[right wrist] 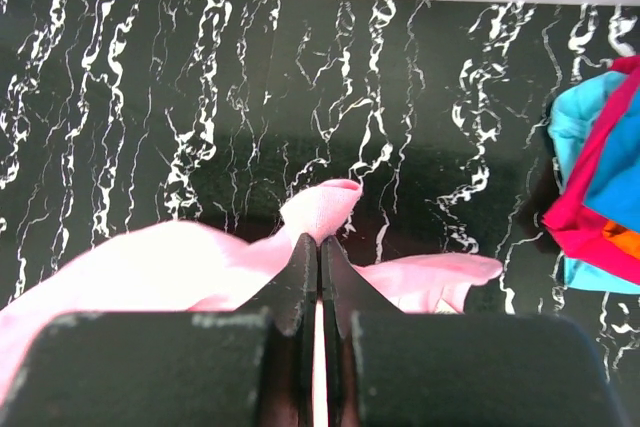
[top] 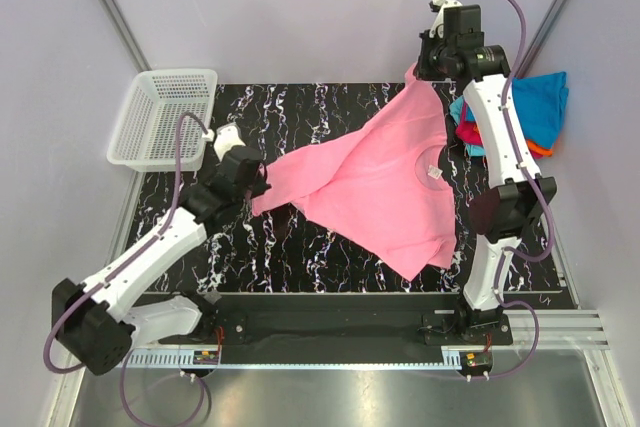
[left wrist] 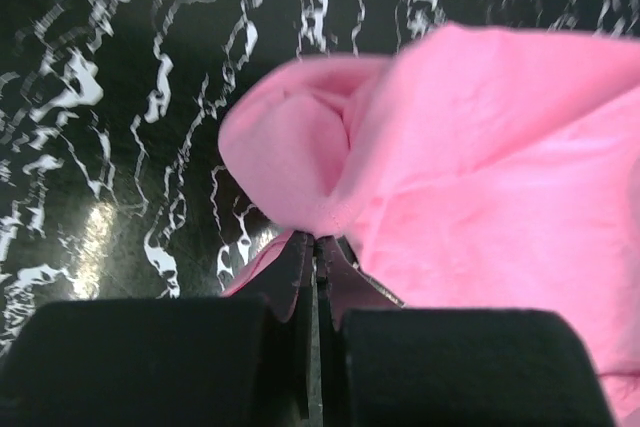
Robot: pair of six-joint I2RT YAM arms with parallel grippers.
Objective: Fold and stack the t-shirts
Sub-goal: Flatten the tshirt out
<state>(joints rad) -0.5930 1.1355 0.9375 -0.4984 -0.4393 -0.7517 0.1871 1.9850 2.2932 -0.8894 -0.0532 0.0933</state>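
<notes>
The left pincer (left wrist: 315,247) is clenched on a bunched edge of the pink t-shirt (top: 380,187), its jaws pressed together with a puff of cloth rising just beyond the tips; which part of the shirt this is, sleeve or hem corner, I cannot tell; it sits just right of the white mesh basket (top: 175,74) and a little nearer the arm bases. The right pincer (right wrist: 320,244) is likewise clamped tight, pinching a small fold of the same pink cloth, well to the right of the basket and about level with its far rim. Between the two grips the shirt hangs as a slack, slanted sheet, right of the basket, its lower part draping onto the black marbled table (top: 300,257) toward the near edge; it looks plain and bright, softly creased, with a small white neck label (top: 436,173) showing near the collar. The step in hand appears to be spreading the shirt out before any fold; judging from the sag, the next move calls for opening the left pincer to let go of its edge, then lowering the cloth flat without letting the draped part bunch beneath it. The other t-shirts (top: 535,112), teal, magenta and orange, lie heaped at the table's edge farthest right of the basket, apart from the pink one.
</notes>
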